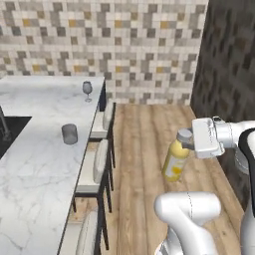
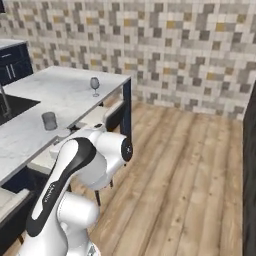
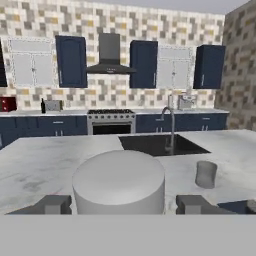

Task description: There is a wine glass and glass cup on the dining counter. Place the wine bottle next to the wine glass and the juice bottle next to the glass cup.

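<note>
The juice bottle (image 1: pixel 175 162), yellow with a grey-white cap, hangs over the wooden floor to the right of the dining counter (image 1: pixel 40 169), and my gripper (image 1: pixel 186 138) is shut on its neck. In the hand view its cap (image 3: pixel 119 182) sits between my fingertips (image 3: pixel 50 205), with my gripper (image 3: pixel 122 206) facing the dining counter (image 3: pixel 40 165). The glass cup (image 1: pixel 69 133) (image 2: pixel 49 120) (image 3: pixel 205 174) stands near the counter's edge. Farther back, at the counter's corner, is the wine glass (image 1: pixel 87 90) (image 2: pixel 94 85). The wine bottle is on the far counter by the back wall.
A sink (image 3: pixel 160 144) with a faucet (image 3: pixel 170 125) is set into the counter beyond the cup. Pale stools (image 1: pixel 100 160) line the counter's near side. A dark wall (image 1: pixel 229 74) bounds the floor on the right. A stove (image 3: pixel 110 121) stands at the far wall.
</note>
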Robot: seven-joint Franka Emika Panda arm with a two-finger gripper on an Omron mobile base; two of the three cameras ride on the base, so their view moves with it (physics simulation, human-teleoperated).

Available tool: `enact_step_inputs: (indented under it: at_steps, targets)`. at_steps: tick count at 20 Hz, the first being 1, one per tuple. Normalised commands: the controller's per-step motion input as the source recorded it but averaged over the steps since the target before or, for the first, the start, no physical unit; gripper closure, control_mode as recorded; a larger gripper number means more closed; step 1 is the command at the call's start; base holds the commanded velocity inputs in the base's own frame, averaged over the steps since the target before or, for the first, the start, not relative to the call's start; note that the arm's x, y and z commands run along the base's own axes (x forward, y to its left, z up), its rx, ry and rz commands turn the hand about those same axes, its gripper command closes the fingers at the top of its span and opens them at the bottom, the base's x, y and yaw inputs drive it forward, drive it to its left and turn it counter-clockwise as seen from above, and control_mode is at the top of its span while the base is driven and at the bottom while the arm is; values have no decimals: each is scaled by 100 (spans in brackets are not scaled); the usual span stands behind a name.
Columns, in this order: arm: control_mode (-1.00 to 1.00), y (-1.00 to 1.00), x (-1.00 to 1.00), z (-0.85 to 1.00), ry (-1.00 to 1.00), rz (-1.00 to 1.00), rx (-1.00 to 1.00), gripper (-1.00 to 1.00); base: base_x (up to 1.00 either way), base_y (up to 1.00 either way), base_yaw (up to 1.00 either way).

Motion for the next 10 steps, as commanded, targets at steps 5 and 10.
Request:
enact_step_inputs:
  at_steps: [5,10]
  targets:
    - [100,0,0,0,0,0,0,100,60,-27,38]
    - [100,0,0,0,0,0,0,100,33,-21,65]
